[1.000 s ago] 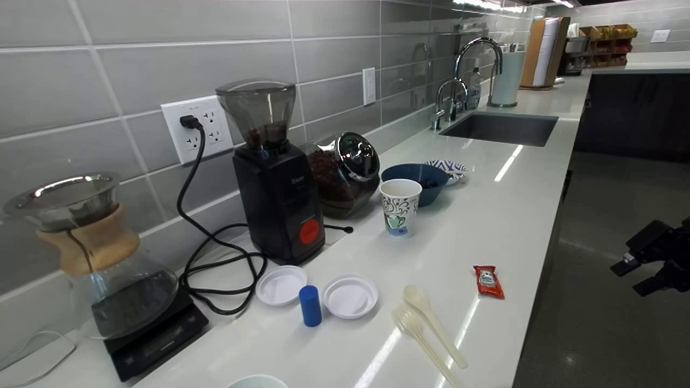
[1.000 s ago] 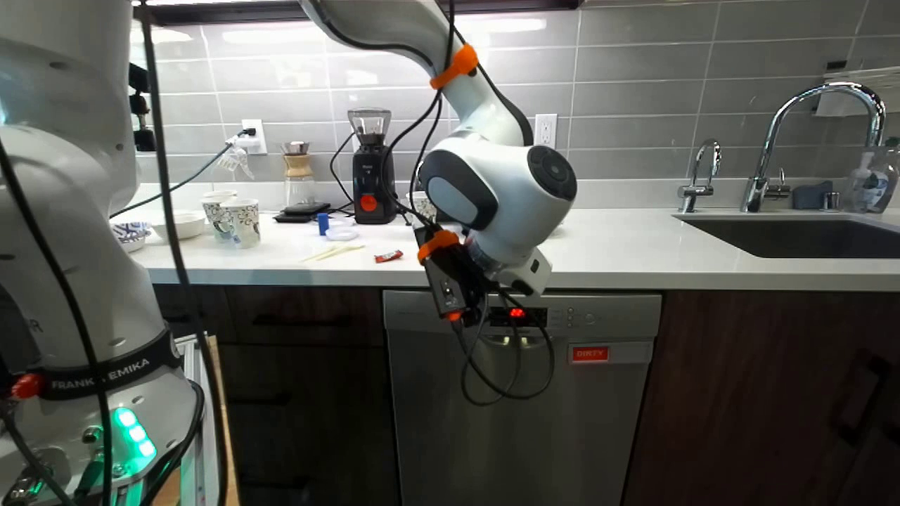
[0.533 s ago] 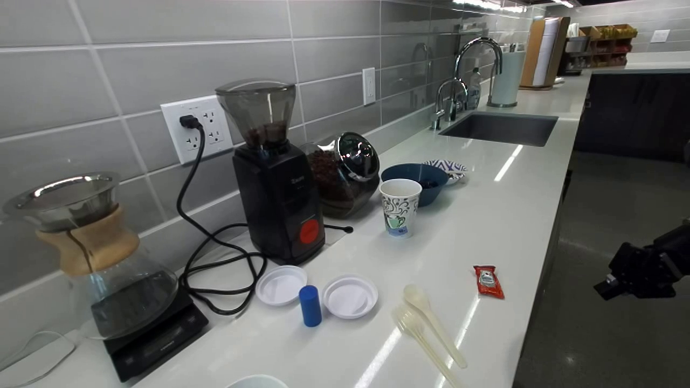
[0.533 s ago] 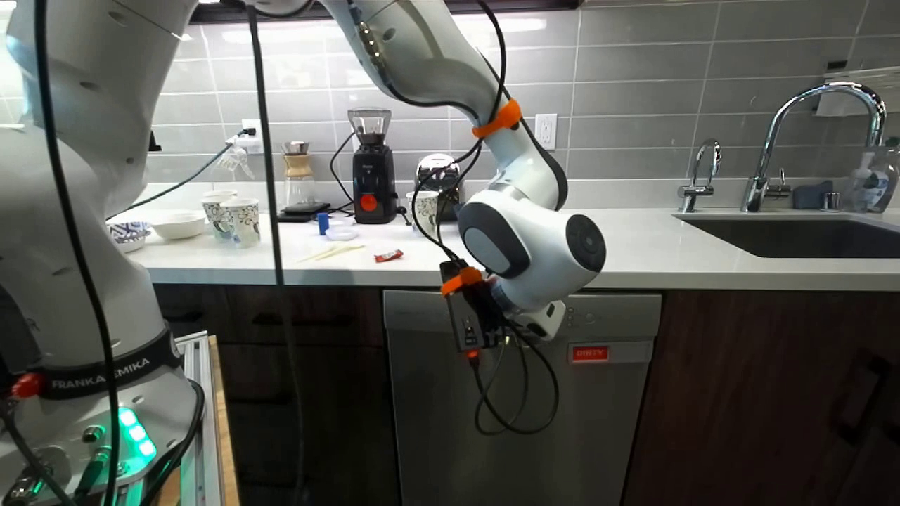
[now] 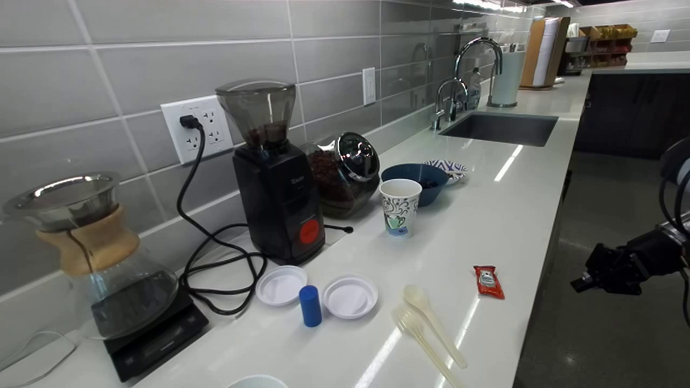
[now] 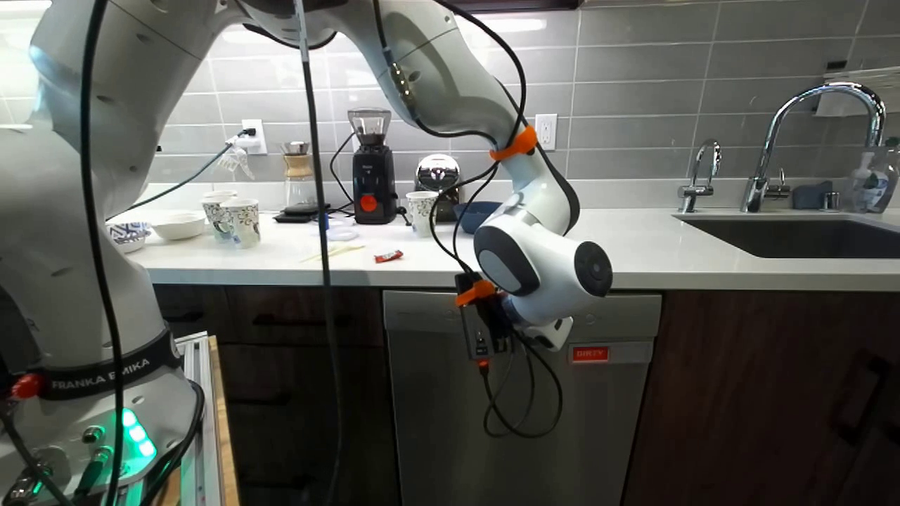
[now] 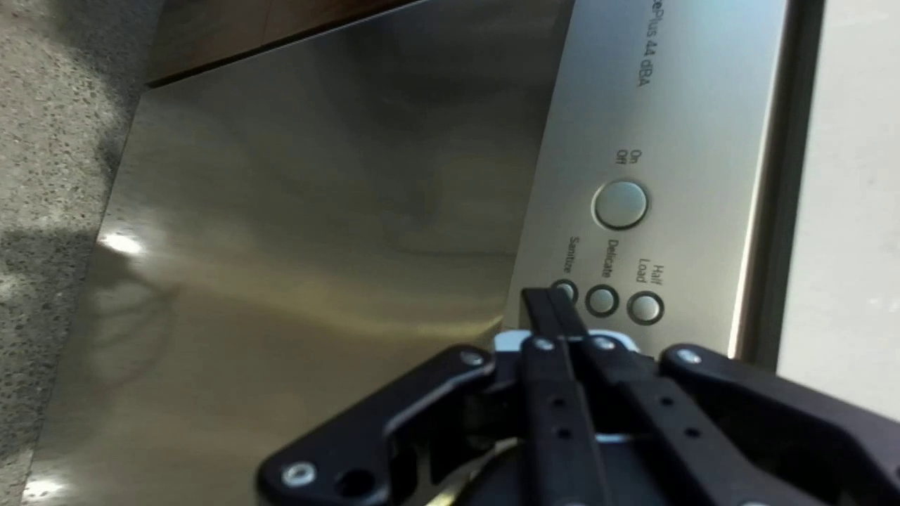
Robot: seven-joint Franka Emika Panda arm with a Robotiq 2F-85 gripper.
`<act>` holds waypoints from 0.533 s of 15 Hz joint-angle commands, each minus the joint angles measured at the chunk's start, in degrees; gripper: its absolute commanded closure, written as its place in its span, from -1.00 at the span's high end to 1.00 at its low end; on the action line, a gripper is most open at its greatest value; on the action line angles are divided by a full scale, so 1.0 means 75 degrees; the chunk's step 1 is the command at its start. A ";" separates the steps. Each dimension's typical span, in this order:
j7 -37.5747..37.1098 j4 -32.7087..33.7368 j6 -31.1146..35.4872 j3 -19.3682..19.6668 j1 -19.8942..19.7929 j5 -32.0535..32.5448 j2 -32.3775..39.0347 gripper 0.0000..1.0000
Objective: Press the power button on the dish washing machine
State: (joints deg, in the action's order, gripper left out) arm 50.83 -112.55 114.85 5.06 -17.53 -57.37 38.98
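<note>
In the wrist view, the power button [image 7: 621, 204] is a large round silver button beneath the words On Off. It sits on the steel control strip of the dish washing machine [image 7: 316, 211], whose front also shows in an exterior view [image 6: 436, 407]. My gripper [image 7: 544, 290] is shut with nothing between its fingers. Its tips lie below and left of the power button in the picture, partly covering the small Sanitize button [image 7: 567, 287]; whether they touch the panel I cannot tell. An exterior view has the gripper [image 5: 581, 283] beyond the counter's edge, over the floor.
Small Delicate [image 7: 602, 300] and Half Load [image 7: 645, 308] buttons sit near the fingers. The white countertop [image 6: 633, 246] overhangs the machine. Cables [image 6: 524, 432] loop below the wrist. A red packet [image 5: 489, 282] and plastic spoon [image 5: 431, 318] lie near the counter's edge.
The fingers stood apart a second ago and have come together. In the exterior views the arm has moved lower, and the gripper has come farther into the picture towards the counter.
</note>
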 commanded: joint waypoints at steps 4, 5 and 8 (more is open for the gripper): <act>-0.0074 0.0536 -0.0110 -0.0176 -0.0082 -0.0636 0.0486 -1.00; -0.0072 0.0568 -0.0092 -0.0172 -0.0056 -0.0682 0.0526 -1.00; -0.0069 0.0645 -0.0058 -0.0183 -0.0030 -0.0757 0.0623 -1.00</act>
State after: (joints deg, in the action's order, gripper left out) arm 50.80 -109.67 114.85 4.19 -17.52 -61.07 41.96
